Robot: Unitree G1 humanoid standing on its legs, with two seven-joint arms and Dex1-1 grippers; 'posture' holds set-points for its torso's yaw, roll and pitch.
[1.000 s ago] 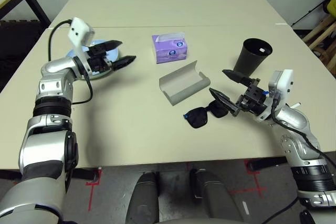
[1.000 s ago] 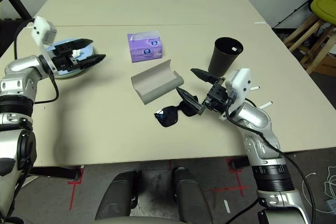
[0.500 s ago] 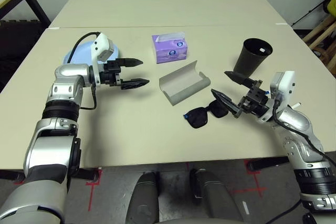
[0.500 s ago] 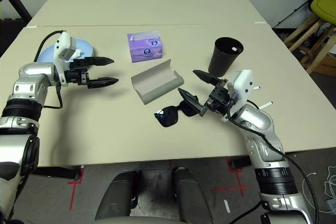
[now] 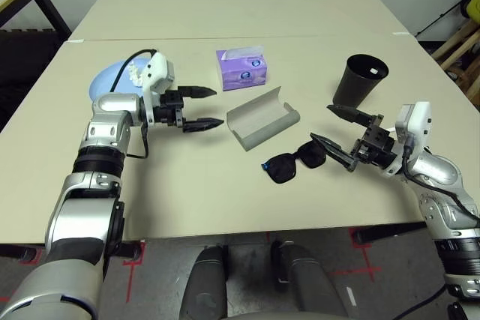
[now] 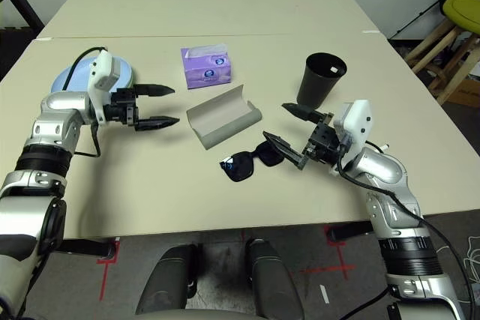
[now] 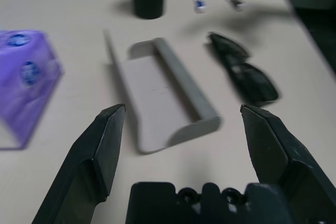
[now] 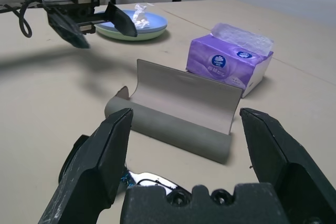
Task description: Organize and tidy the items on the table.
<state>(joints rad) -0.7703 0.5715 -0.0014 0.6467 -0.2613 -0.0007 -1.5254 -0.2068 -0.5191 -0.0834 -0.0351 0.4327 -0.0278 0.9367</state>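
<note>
Head stereo pair overhead, wrist cameras low, sharing glasses case (image 5: 263, 117)

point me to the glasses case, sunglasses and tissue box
glasses case (image 5: 262, 121), left eye view, on the open grey inner face.
sunglasses (image 5: 284, 168), left eye view, on the nearer dark lens.
tissue box (image 5: 242, 73), left eye view, on the purple front side.

Beige table (image 5: 187, 177) with case (image 5: 262, 118), sunglasses (image 5: 292, 162)

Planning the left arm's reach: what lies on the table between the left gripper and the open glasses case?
Nothing: in the left eye view, bare table separates the open left gripper from the glasses case. The left wrist view agrees.
</note>
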